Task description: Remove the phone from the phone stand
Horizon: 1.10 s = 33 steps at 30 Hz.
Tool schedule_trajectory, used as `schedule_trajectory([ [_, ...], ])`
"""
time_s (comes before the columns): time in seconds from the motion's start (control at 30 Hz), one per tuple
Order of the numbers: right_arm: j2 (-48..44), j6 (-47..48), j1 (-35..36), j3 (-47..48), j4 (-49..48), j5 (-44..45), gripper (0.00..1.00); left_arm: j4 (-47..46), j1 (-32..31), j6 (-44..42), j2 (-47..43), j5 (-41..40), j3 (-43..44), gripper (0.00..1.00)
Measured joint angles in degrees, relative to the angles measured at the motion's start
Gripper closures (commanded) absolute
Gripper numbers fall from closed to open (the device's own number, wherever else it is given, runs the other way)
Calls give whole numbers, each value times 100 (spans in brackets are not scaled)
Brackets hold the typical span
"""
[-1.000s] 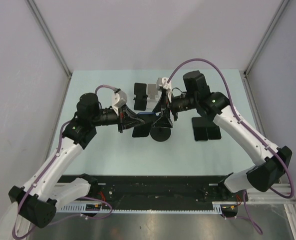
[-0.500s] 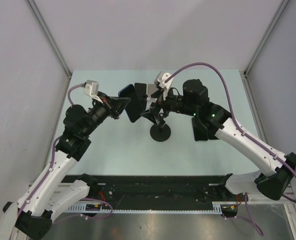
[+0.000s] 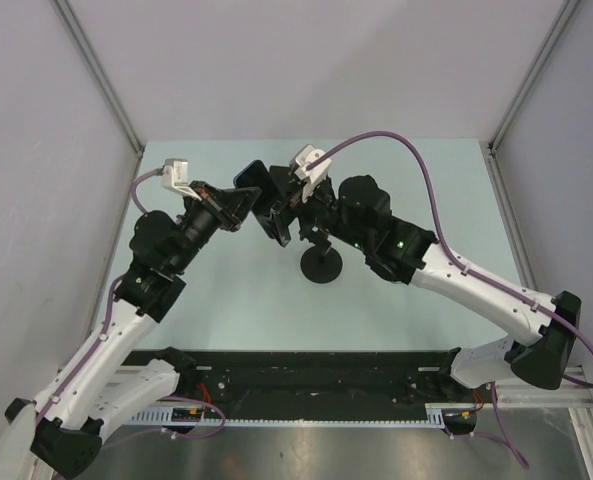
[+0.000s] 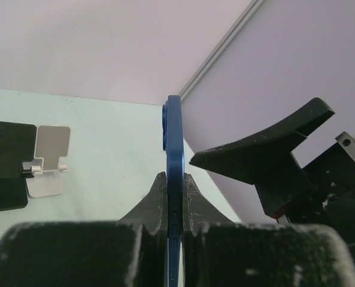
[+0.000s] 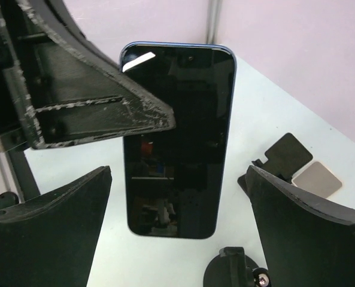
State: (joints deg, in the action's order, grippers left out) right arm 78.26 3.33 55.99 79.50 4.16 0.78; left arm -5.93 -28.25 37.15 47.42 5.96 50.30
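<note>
A blue phone (image 3: pixel 259 190) with a dark screen is held in the air, off the black round-based phone stand (image 3: pixel 321 266). My left gripper (image 3: pixel 240 203) is shut on the phone's upper part; in the left wrist view the phone (image 4: pixel 174 137) shows edge-on between the fingers of the left gripper (image 4: pixel 174 177). My right gripper (image 3: pixel 284 214) is open, its fingers on either side of the phone without touching it. In the right wrist view the phone's screen (image 5: pixel 177 137) faces the camera above the stand's base (image 5: pixel 228 270), with the right gripper (image 5: pixel 178 174) spread wide.
A black stand (image 4: pixel 8 161) and a white stand (image 4: pixel 48 160) sit at the table's far side; they also show in the right wrist view (image 5: pixel 288 154). The right arm (image 3: pixel 446 275) stretches across the table's right half.
My left gripper has lifted the phone off the stand, up and to the left. My right arm has swung left, bringing its open fingers around the phone.
</note>
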Motion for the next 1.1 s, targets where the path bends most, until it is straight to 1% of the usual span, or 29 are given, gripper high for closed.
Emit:
schedule_trajectory([
  [0.2,188,-81,33,9,-140,249,0,-17,-92,59,48,-26,0,99],
  [0.5,461,-122,190,173,26,435,0,-46,-192,146,125,-28,0,100],
  [0.57,481,-122,205,190,66,531,2,-48,-210,149,136,-26,0,99],
  [0.67,507,-122,249,205,136,745,14,-70,-238,146,136,-28,0,100],
  [0.7,520,-118,271,216,157,817,23,-83,-240,146,136,-26,0,100],
  [0.73,535,-116,289,229,177,898,27,-92,-243,146,136,-28,0,100],
  [0.77,551,-94,308,249,192,975,36,-96,-247,146,136,-31,0,100],
  [0.83,570,-96,330,273,221,1141,47,-111,-249,144,138,-39,-4,100],
  [0.87,577,-74,350,310,275,1235,59,-131,-249,144,144,-44,-7,100],
  [0.9,577,-74,363,321,291,1257,64,-140,-249,142,151,-46,-7,99],
  [0.93,579,-55,380,345,319,1298,68,-164,-249,140,157,-39,-7,97],
  [0.97,586,-48,396,369,350,1344,77,-192,-254,136,168,-37,-7,93],
  [1.03,588,-31,402,422,424,1381,85,-216,-258,122,173,-35,-7,89],
  [1.07,590,-22,407,448,466,1397,89,-225,-262,94,173,-35,-7,84],
  [1.1,590,-13,415,468,496,1412,92,-240,-269,63,170,-37,-7,82],
])
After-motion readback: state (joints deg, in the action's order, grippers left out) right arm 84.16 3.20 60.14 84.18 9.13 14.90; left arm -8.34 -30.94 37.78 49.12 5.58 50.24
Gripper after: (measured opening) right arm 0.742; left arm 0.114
